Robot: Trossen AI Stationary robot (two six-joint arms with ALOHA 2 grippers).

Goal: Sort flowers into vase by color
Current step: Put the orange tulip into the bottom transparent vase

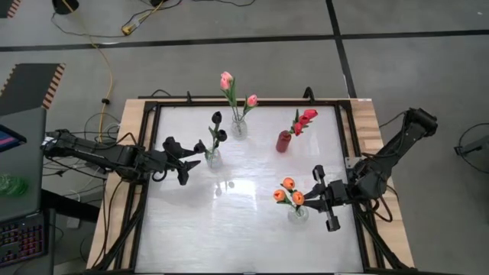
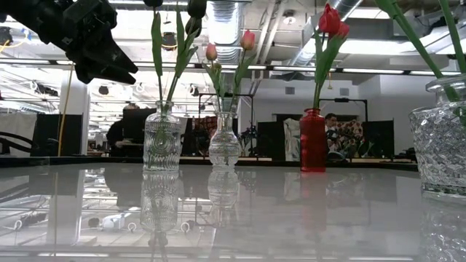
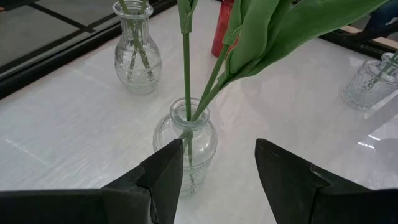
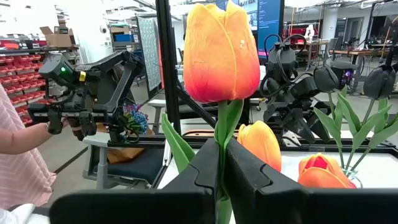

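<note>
Four vases stand on the white table. A clear one [image 1: 239, 126] holds pink tulips, a red one [image 1: 284, 141] red tulips, a clear one [image 1: 214, 158] black tulips, and a clear one [image 1: 298, 212] orange tulips [image 1: 288, 183]. My left gripper [image 1: 183, 164] is open and hovers above the table just left of the black-tulip vase [image 3: 186, 140]. Its fingers point toward that vase and do not touch it. My right gripper [image 1: 312, 202] is at the orange tulips, shut on one stem. My right gripper [image 4: 222, 162] pinches the green stem [image 4: 224, 121] of an orange tulip between its two fingers, a little below the head [image 4: 221, 50]. The fingers come level from the table's right side, across the stem. The tulip stands upright; the fingers hide its lower stem.
A black frame [image 1: 149, 145] runs around the table top. The nearest strip of the white surface [image 1: 229, 229] is bare. A person's arm in a pink striped sleeve [image 4: 18, 155] shows beyond the table in the right wrist view. Other robot arms stand in the room behind.
</note>
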